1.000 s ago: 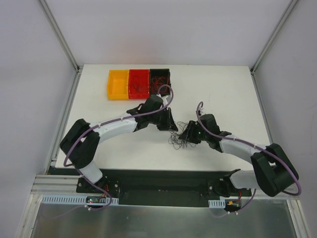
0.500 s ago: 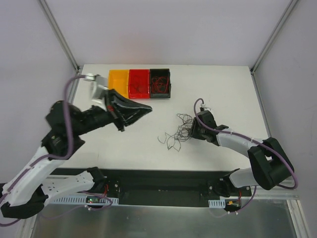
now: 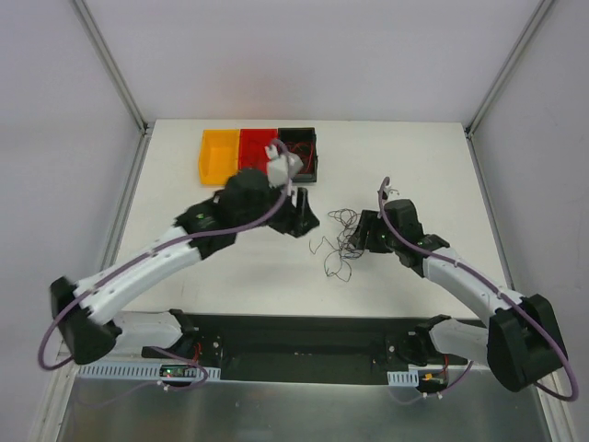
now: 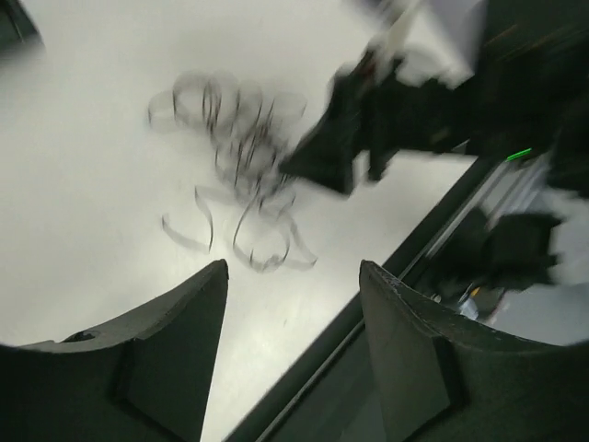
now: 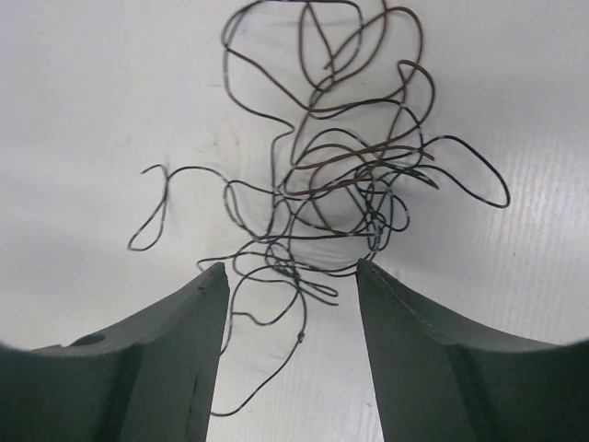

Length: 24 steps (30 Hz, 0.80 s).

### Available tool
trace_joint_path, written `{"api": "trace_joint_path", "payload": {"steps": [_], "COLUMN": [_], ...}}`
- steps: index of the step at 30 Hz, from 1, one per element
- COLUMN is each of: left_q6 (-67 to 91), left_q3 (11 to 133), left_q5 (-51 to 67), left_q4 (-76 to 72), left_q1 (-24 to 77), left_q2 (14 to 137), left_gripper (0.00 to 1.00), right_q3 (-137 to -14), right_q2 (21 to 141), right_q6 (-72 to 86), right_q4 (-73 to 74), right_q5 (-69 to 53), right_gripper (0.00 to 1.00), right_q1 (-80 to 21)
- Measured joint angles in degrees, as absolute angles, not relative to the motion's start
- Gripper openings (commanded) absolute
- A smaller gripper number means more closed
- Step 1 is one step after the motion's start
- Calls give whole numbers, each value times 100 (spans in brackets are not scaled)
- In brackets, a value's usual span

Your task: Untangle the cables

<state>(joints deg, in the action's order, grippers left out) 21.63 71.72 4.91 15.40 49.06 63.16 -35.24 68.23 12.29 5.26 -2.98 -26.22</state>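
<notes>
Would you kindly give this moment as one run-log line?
left gripper open | right gripper open | wires tangled on table

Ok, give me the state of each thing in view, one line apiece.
cables: tangled in one clump on the table, ungripped
left pincer: open, empty
right pincer: open, empty, cable strands lying below its fingers
yellow bin: looks empty
red bin: partly hidden, contents unclear
black bin: partly hidden, red wires inside
</notes>
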Motion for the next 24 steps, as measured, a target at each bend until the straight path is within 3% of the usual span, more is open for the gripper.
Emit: {"api": "trace_joint_path", "payload": {"steps": [5, 10, 15, 17, 20, 23, 24], "left_q6": [2458, 2449, 2338, 2294, 2231, 2171, 2169], "left_q3": [6123, 6471, 7096, 7234, 7293, 7293, 7290], "left_q5": [928, 1190, 1288, 1243, 1162, 1201, 1221], "left_q4": [1531, 1262, 980, 969, 982, 1009, 1022], "left_q1": [4906, 4871, 4827, 4827, 4827, 4827, 4827], "left_q2": [7970, 9118, 10127, 10414, 10728, 10875, 10877], "left_gripper": [67, 68, 61, 56, 40, 8, 2], "right_q3": [-3505, -3343, -3258, -3245, -3245, -3245, -3245], "right_q2": [6425, 6416, 6403, 6375, 6311, 6278, 6285], "right_q6": [1142, 1146, 1149, 1149, 1149, 1149, 1149], "right_q4": [541, 543, 541, 543, 541, 528, 521], "right_q5": [-803, -1114, -1236, -1251, -1262, -1267, -1262], "right_gripper": [62, 62, 62, 62, 63, 62, 62], "right_q1": [-2681, -2766, -2821, -2832, -2840, -2845, -2851]}}
